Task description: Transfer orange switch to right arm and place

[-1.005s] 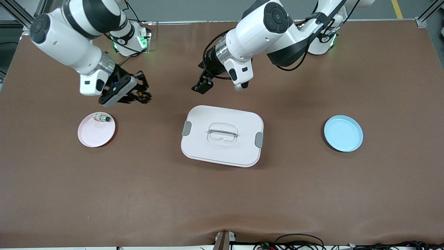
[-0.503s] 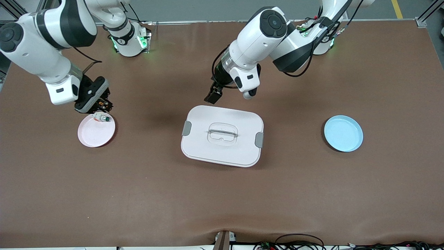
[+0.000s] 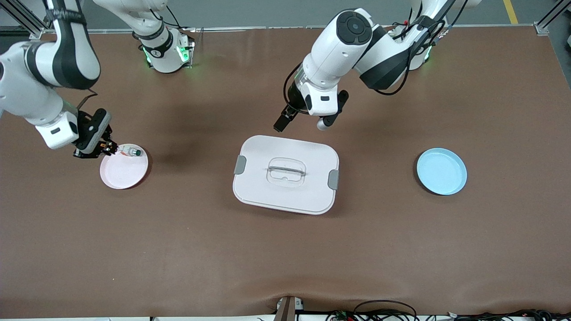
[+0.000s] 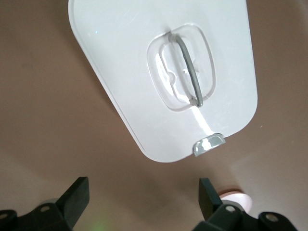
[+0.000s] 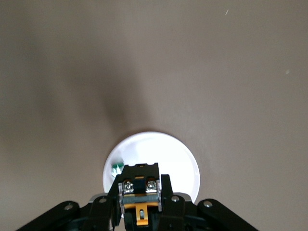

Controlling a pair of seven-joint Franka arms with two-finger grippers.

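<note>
**Nearly there: switch is in the right gripper, placing is left**

Nearest you on the desk [image 3: 285, 258] three things lie roughly in a row. The blue plate [image 3: 441, 171] is toward the left arm's end, the white lidded box [image 3: 285, 174] is in the middle, and the pink plate [image 3: 124, 171] is toward the right arm's end. The blue plate looks bare. On the farther part of the pink plate lies the small green-capped button [image 3: 132, 152], which is not your part.

The right gripper [image 3: 96, 149] hangs well above the rim of the pink plate, on the side away from the box. Its fingers are pinched narrow on the orange switch [image 5: 139, 185]. In the right wrist view you can see the black block with its orange piece clamped between them, the plate directly under it and the button just beside.

The left gripper [image 3: 305, 125] is over bare desk just past the box's farther edge. Its fingers are spread wide with nothing between them, and its wrist view looks down on the lid.

Judging by that, the handover is done. What you have left is to lower the switch onto the plate, let go and lift away. Watch the button, because it is close enough to be nudged on the way down.
</note>
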